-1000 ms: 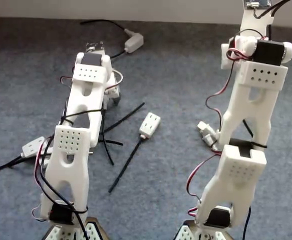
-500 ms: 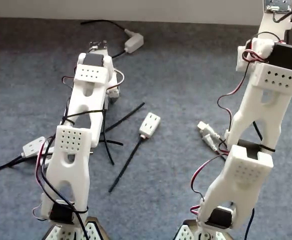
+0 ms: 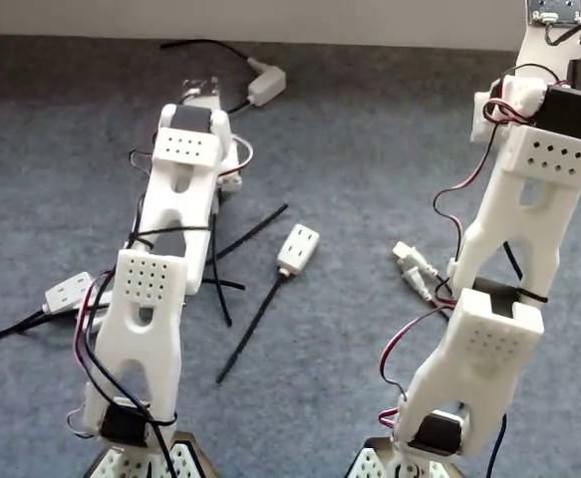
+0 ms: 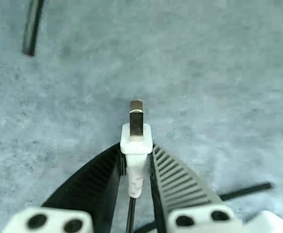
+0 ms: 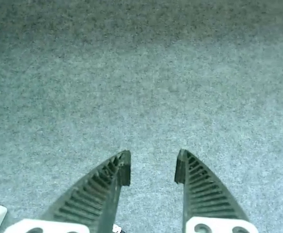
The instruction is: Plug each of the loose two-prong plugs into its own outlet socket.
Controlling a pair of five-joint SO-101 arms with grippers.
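Your left arm (image 3: 150,289) has nudged toward 1 o'clock since half second ago; right arm (image 3: 509,209) swung right, then stopped, its top cut off by frame edge. Left gripper (image 4: 136,150) clamped on white plug (image 4: 135,141); prongs overlap edge-on, so you see one blade. Black cord (image 4: 130,221) trails back between jaws. Right gripper (image 5: 152,167) jaws apart above carpet (image 5: 146,73). Centre socket (image 3: 298,248) lies free. Second socket (image 3: 68,291) at its 9 o'clock, partly behind left arm. Loose plug (image 3: 415,267) at 3 o'clock, prongs hard to make out.

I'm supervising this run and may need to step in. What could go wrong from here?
The left gripper grips the plug by its narrow body, so it may twist or slip under insertion force. The outlet socket lies unheld on the carpet, the right gripper open elsewhere; pushed, it could slide away.
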